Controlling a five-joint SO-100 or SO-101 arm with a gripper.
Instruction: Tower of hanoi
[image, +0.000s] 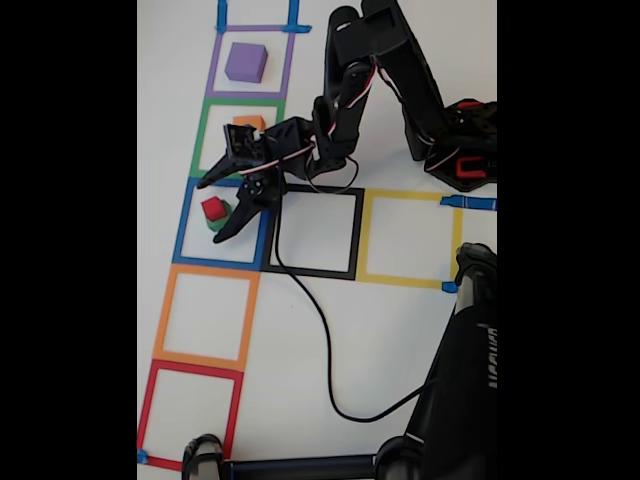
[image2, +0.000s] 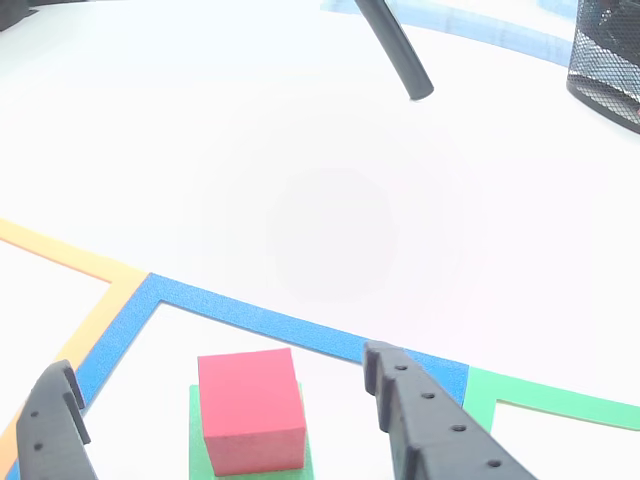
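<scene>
Red cube (image2: 250, 408) sits on the green cube (image2: 198, 440) between the wide-open jaws, untouched, inside the blue tape square (image: 222, 222). At twelve o'clock in the fixed view stand the orange cube (image: 250, 122) and purple cube (image: 245, 62); bare desk (image2: 320, 180) lies around.

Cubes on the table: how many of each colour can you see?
Purple cube: 1
Orange cube, partly hidden behind the arm: 1
Green cube: 1
Red cube, sitting on the green one: 1
Total: 4
</scene>
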